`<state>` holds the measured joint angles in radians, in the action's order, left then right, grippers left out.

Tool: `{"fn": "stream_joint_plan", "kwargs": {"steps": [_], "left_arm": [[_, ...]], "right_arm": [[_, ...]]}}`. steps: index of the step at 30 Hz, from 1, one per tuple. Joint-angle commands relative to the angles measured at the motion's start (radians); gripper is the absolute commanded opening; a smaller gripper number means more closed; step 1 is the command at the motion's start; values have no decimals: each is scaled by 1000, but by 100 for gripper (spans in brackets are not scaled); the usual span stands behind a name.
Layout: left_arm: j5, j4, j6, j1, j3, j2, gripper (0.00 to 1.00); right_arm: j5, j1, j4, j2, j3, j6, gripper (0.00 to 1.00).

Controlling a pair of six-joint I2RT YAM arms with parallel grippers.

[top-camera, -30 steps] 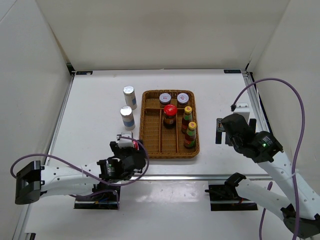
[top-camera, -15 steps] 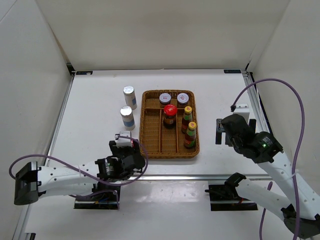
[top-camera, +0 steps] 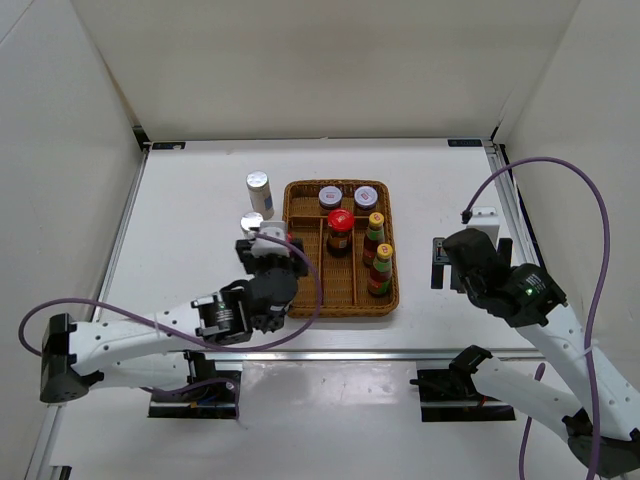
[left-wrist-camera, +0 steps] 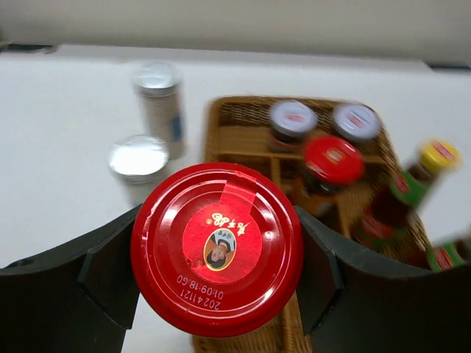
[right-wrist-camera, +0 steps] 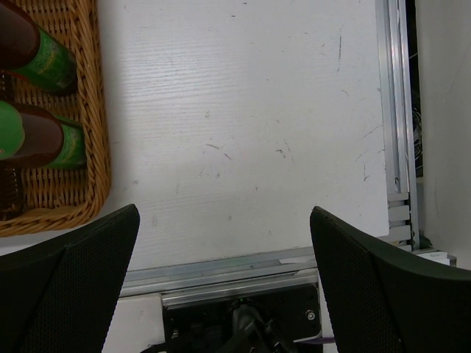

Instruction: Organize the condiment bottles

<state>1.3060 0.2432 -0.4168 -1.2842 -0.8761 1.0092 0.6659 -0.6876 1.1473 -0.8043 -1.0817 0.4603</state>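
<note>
The counter (top-camera: 190,180) is white and matte, faintly scratched. An aluminium rail (right-wrist-camera: 397,110) runs along its edges, and plain white walls (top-camera: 320,70) close it in on three sides. Near its middle sits a brown wicker basket (top-camera: 338,184) with dividers.

The left fingers (left-wrist-camera: 96,279) grip a red-lidded jar (left-wrist-camera: 217,246) by its sides at the basket's left rim. Two silver-capped shakers (top-camera: 259,188) stand on the counter just left of the basket, by its far-left corner.

Inside the basket, two grey-lidded jars (top-camera: 330,197) fill the far compartments. A second red jar (top-camera: 340,228) stands in the middle, and two yellow-capped sauce bottles (top-camera: 375,238) stand along the right side.

The right fingers (right-wrist-camera: 66,272) are spread wide around nothing. They hang over bare counter to the right of the basket.
</note>
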Motion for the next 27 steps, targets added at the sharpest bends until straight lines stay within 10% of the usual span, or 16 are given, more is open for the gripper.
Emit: {"fn": "stream_joint_plan", "kwargs": {"steps": [1,11,27], "left_arm": [[-319,-528,367,-6,110,26,11],[-755,-691,376,155,35,252,11],[-915,-834,170,267,97,404,11]], "right_arm": [[6,-4,-27,25,5,-9,100],[6,-4,-27,54,5,-9,100],[15,-4,-27,73,5,-9,100]]}}
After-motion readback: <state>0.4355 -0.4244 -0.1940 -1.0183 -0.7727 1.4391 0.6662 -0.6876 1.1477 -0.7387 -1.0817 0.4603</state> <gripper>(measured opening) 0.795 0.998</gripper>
